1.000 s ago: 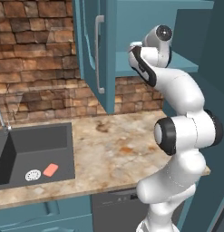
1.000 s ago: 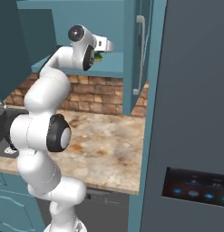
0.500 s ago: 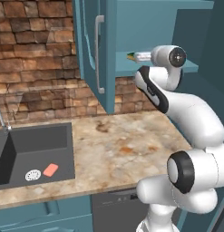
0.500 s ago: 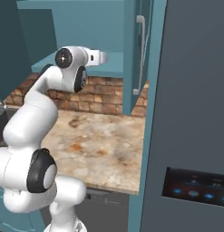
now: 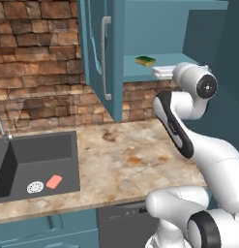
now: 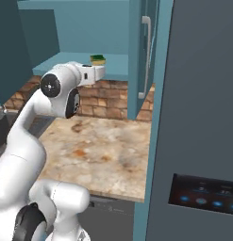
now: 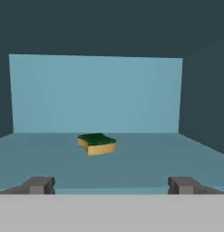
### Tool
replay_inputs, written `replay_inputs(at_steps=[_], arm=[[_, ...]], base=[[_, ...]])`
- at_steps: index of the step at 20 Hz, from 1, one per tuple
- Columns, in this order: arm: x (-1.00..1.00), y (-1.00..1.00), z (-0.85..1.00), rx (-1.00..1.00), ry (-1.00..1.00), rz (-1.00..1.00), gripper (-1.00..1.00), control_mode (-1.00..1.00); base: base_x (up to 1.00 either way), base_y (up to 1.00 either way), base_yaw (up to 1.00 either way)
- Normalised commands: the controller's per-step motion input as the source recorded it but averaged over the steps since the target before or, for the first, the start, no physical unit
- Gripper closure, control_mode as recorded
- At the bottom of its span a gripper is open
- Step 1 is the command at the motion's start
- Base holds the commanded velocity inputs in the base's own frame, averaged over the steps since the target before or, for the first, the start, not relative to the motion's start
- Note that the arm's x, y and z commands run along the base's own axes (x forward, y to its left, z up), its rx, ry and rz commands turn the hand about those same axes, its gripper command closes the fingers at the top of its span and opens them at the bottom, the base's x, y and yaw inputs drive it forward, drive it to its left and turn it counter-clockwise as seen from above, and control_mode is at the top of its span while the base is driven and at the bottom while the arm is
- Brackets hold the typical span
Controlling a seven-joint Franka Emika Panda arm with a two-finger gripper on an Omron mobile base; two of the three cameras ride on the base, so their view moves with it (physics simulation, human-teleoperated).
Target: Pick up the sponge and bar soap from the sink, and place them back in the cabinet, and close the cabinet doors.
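Note:
The sponge (image 5: 145, 61) (image 6: 98, 60) (image 7: 97, 143), yellow with a dark green top, lies alone on the teal shelf of the open cabinet (image 5: 140, 73). My gripper (image 7: 111, 186) (image 5: 156, 71) (image 6: 103, 71) hovers at the shelf's front edge, level with the sponge and a short way back from it. It is open, with nothing between its fingertips (image 7: 38, 185). The salmon-pink bar soap (image 5: 54, 181) lies on the floor of the dark sink (image 5: 41, 147), by the white drain. Both cabinet doors (image 5: 99, 53) (image 6: 137, 56) stand open.
A silver faucet (image 5: 1, 127) rises at the sink's back edge. The speckled stone counter (image 5: 126, 164) runs from the sink to the tall grey fridge (image 6: 203, 117) on the right. A brick wall (image 5: 38, 72) backs the counter. The drain disc (image 5: 35, 187) sits beside the soap.
The hand has drawn back from inside the cabinet to the shelf's front edge, leaving the sponge on the shelf. The arm's elbow has swung lower and to the right.

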Motion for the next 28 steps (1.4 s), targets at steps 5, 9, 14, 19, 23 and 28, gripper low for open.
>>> replay_inputs(at_steps=[5, 9, 14, 19, 23, 28], arm=[[-1.0, 0.0, 0.34, 0.0, 0.13, 0.0, -1.0, -1.0], [-1.0, 0.06, 0.21, 0.0, 0.2, 0.0, -1.0, -1.0], [-1.0, 0.21, 0.21, 0.0, 0.27, -0.03, -1.0, -1.0], [-1.0, 0.21, 0.11, 0.0, 0.28, -0.05, -1.0, -1.0], [-0.94, 0.09, 0.02, 0.0, 0.24, -0.04, -1.0, -1.0], [-0.8, 0.0, -0.09, 0.0, 0.11, 0.0, -1.0, -1.0]], base=[[0.0, 0.0, 0.0], [0.0, 0.0, 0.0], [0.0, 0.0, 0.0], [0.0, 0.0, 0.0], [0.0, 0.0, 0.0], [0.0, 0.0, 0.0]])
